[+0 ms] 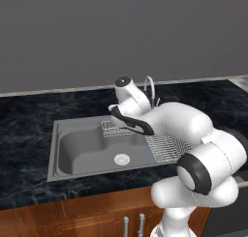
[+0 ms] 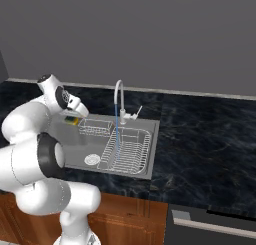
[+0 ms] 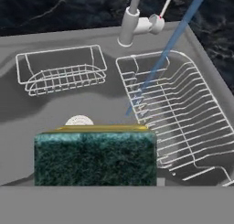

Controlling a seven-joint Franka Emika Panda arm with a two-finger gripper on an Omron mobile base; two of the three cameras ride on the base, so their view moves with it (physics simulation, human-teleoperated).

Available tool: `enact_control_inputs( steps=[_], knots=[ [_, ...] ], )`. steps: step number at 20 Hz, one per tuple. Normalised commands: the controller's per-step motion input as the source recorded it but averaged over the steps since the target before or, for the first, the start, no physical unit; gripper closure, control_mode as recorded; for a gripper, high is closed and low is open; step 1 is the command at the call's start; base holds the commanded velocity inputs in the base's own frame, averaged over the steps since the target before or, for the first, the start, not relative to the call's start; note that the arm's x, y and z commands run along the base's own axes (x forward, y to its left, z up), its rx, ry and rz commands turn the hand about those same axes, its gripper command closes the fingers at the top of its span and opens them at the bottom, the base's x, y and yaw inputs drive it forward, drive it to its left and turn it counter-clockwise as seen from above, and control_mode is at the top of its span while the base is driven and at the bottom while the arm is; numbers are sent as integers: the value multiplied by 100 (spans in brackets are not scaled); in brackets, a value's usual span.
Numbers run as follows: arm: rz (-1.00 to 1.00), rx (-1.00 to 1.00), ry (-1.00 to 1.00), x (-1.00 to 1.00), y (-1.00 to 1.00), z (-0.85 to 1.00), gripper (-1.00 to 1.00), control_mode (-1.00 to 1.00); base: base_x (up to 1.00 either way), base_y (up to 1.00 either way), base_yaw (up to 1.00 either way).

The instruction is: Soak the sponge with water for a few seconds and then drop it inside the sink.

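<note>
The sponge (image 3: 95, 157), dark green on top with a yellow edge, spans the bottom of the hand view and hides the fingertips. From the right base view my gripper (image 2: 76, 115) is shut on the sponge (image 2: 70, 121) above the left part of the sink (image 2: 150, 154). Water (image 3: 160, 58) runs as a thin blue stream from the curved faucet (image 3: 132, 17) down to the dish rack's left edge. It falls to the right of the sponge, apart from it. The round drain (image 3: 78, 121) shows just beyond the sponge. The grey sink (image 1: 68, 149) and the water (image 1: 147, 148) also appear in the left base view.
A wire dish rack (image 3: 183, 122) takes up the right half of the basin. A small wire basket (image 3: 61, 70) hangs on the back wall. Dark marble counter (image 2: 200, 139) surrounds the sink. My own arm blocks part of the rack (image 1: 167, 146) in the left base view.
</note>
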Motion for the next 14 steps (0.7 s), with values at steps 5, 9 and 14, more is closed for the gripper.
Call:
enact_control_inputs(
  steps=[5,9,14],
  knots=[
    [23,20,9,-6,5,10,100,-100,0,0,0],
    [18,12,10,0,4,22,100,-100,0,0,0],
    [15,3,17,0,25,42,100,-100,0,0,0]
  ],
)
